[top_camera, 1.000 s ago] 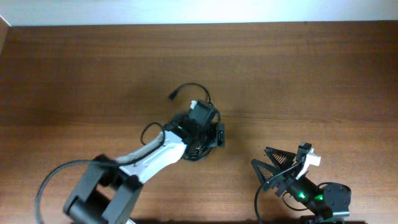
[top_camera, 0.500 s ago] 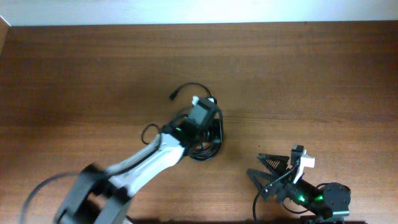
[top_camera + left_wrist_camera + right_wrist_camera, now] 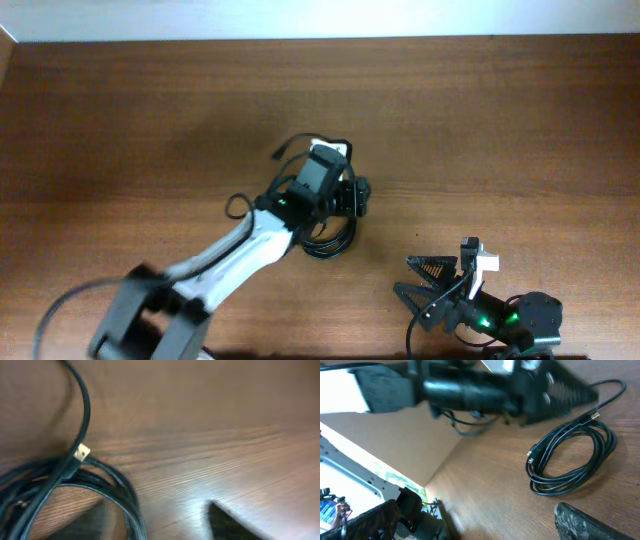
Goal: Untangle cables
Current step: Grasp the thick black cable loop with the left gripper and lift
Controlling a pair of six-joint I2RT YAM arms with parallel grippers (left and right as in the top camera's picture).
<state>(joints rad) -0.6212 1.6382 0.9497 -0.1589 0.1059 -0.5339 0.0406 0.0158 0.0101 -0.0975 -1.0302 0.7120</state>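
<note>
A brown wooden table [image 3: 500,120] fills the overhead view. The left arm [image 3: 250,240], white and black, is stretched from the 7 o'clock corner of the overhead view towards the table's middle. The left gripper [image 3: 355,196] is placed over the 1 o'clock edge of the cable bundle. Its jaws are more than half open; in the left wrist view only one dark finger [image 3: 232,522] is seen, at 5 o'clock, above bare wood. In the right wrist view the same gripper is blurred, and no cord can be made out between its fingers.

The right gripper [image 3: 405,275] is found at 5 o'clock of the table, well apart from the bundle. Its jaws are spread wide and nothing is held between them; in its own camera the two fingers [image 3: 365,520] are seen at the opposite lower corners of the picture.

The cables [image 3: 325,240] are gathered in a loose black coil lying flat on the wood near the table's middle. One strand is looped out from the coil towards 11 o'clock. Several overlapping turns are shown in the right wrist view [image 3: 570,460].

A gold-coloured plug tip [image 3: 81,452] is seen in the left wrist view, resting against the coil's upper turns where a single strand crosses them.
</note>
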